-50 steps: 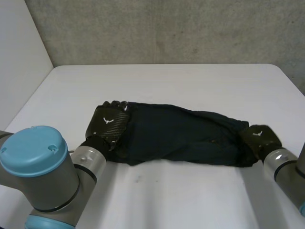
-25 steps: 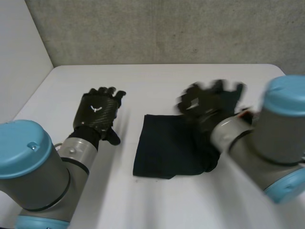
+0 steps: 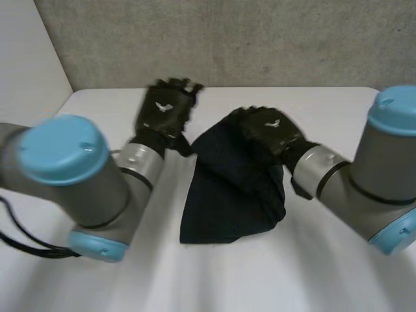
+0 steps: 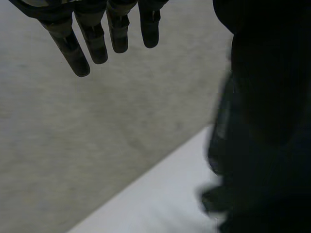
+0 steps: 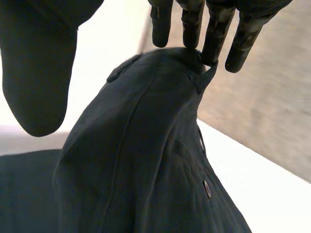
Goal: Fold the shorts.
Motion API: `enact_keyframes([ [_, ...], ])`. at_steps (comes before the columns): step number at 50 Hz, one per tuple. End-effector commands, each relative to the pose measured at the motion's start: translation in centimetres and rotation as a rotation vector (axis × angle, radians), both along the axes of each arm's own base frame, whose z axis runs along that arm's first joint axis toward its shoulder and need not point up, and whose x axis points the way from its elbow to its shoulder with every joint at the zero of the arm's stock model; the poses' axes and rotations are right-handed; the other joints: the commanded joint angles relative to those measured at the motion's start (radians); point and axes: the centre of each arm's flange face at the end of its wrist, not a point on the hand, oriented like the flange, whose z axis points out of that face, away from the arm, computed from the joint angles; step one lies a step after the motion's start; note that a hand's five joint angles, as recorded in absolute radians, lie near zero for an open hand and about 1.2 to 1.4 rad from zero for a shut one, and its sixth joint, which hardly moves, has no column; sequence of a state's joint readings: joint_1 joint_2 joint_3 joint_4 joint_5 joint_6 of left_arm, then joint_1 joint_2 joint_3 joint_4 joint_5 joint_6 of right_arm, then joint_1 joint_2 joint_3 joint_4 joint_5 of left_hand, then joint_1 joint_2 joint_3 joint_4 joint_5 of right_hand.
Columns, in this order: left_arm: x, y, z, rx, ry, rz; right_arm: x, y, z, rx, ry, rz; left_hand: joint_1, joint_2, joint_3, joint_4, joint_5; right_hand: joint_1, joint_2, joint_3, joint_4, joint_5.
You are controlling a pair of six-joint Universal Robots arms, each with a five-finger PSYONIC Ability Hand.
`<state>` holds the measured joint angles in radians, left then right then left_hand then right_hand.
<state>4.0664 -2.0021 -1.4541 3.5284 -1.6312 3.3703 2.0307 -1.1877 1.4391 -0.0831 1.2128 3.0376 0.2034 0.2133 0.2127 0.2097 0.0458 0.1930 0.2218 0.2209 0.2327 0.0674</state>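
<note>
**Fingers barely nipping cloth – slip and unfold risk**

L hand (image 3: 166, 107) is hanging raised w/ its fingers (image 4: 97, 43) straight and spread, gripping nothing. Bare table (image 3: 227, 279) and wall are lying beyond the fingertips. The shorts (image 3: 227, 195) are sitting beside the hand, not touching it. They are lying as a dark, part-folded bundle between the two hands, one end resting flat on the table and the other tenting up to the R hand (image 3: 266, 130). R fingertips (image 5: 214, 43) are pinching the peak of that tent between themselves, as far as the wrist view is showing. The thumb (image 5: 36, 73) is standing well apart and adding no clamp. A button (image 5: 207, 188) is showing lower down the slope, under the palm.

Risks, as I'm judging them:
- Grip is looking thin. W/ no thumb backing it, the cloth is prob. going to slide out if the R arm is swinging fast. That would be dropping the flap short and leaving a skewed fold.
- Nothing is pinning the flat end. Pulling up or across is likely dragging the whole bundle along and undoing the layer beneath.
- L hand is hovering near the lifted flap. A brush there could be knocking the edge out of line.
</note>
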Motion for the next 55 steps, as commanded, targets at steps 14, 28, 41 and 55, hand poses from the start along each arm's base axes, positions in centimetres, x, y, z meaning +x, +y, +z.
enact_keyframes([
  [14, -2.2, 0.9, -6.2, 0.181, -0.108, -0.05, -1.2, -1.2, -4.8, 0.148, 0.15, -0.045, 0.083, 0.074, 0.074, 0.077, 0.067, -0.018, -0.047, -0.046, -0.058, -0.067],
  [28, -1.1, 1.6, -4.3, 0.164, -0.085, -0.01, -2.1, 0.6, 4.1, -0.062, 0.047, -0.06, 0.083, 0.074, 0.074, 0.077, 0.067, -0.018, -0.047, -0.046, -0.058, -0.067],
  [41, -1.6, 1.0, -5.6, 0.177, -0.101, -0.018, -3.4, 1.4, 6.8, -0.055, 0.054, -0.082, 0.083, 0.074, 0.074, 0.077, 0.067, -0.018, -0.047, -0.046, -0.058, -0.067],
  [55, -1.5, 1.0, -6.3, 0.189, -0.12, -0.021, -3.3, -0.4, 4.2, 0.007, 0.09, -0.117, 0.582, 0.572, 0.573, 0.576, 0.565, -0.018, -0.047, -0.046, -0.058, -0.067],
])
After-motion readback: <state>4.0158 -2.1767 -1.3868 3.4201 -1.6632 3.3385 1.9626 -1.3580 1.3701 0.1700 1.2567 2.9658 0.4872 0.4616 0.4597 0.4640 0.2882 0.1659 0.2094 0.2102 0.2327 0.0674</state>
